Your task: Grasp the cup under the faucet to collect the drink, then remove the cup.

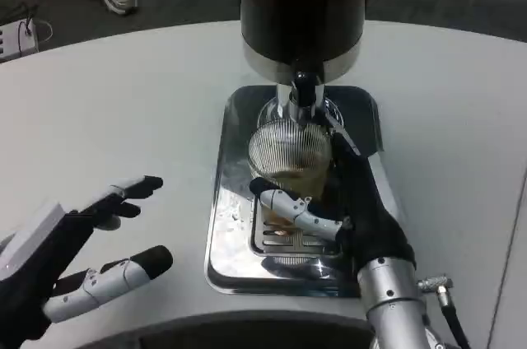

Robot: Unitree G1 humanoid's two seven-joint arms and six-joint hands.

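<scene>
The cup (288,151), ribbed clear glass partly filled with pale drink, stands on the drip tray (226,225) under the faucet (302,90), the right hand (346,201) closing around it, while the left hand (74,258) waits spread over the desk (123,118).

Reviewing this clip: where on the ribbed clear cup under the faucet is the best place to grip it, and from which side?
Grip the ribbed clear glass cup around its lower side wall, coming from the robot's right and front, as the right hand does. The black dispenser's faucet hangs over the rim, blocking a top grasp; the cup stands upright on the shiny metal drip tray, so a sideways wrap suits.
</scene>
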